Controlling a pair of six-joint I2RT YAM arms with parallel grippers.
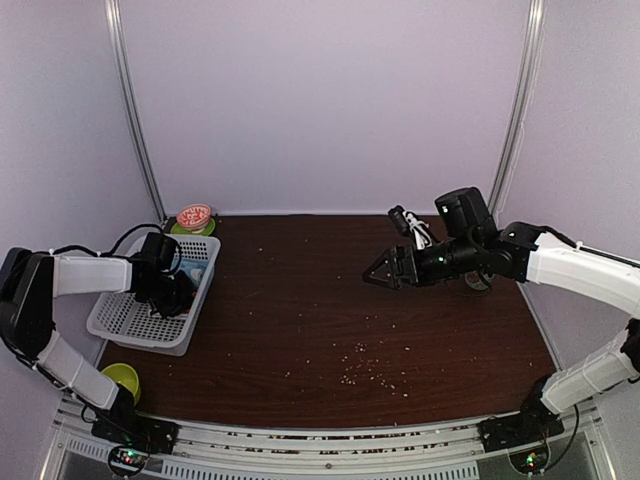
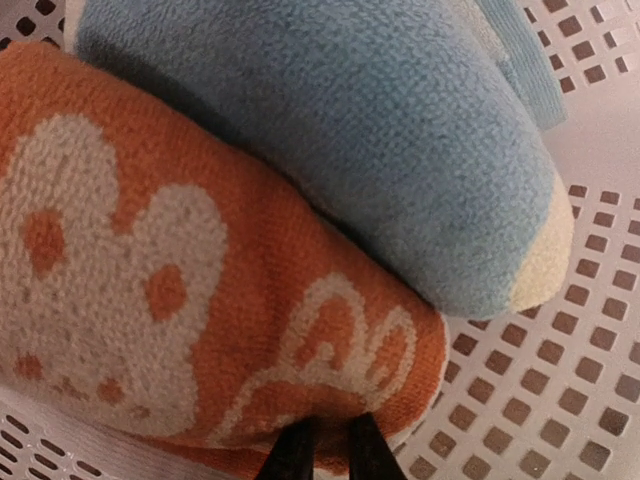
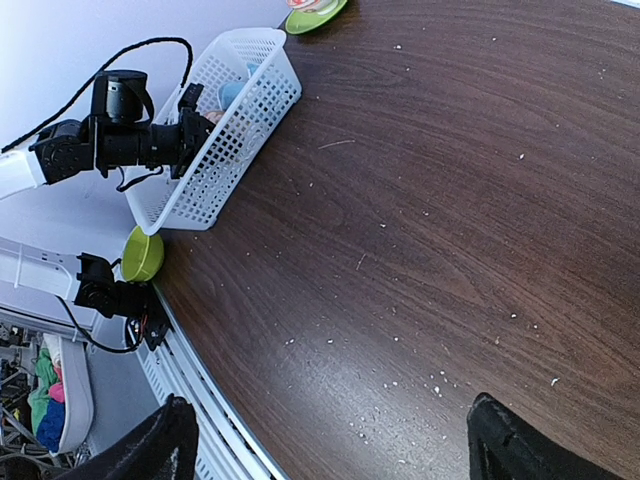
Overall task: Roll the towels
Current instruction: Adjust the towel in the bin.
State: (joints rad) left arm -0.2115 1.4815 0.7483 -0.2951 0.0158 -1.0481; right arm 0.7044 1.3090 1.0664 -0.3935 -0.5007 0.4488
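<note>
Towels (image 2: 380,150) lie in the basket (image 2: 560,400), orange towel (image 2: 150,300) at barely parted left jaws, grip unclear; right jaws gape.

no legible writing, no labels, brands or numbers, orange towel (image 2: 170,300) shows only white printed shapes
</note>
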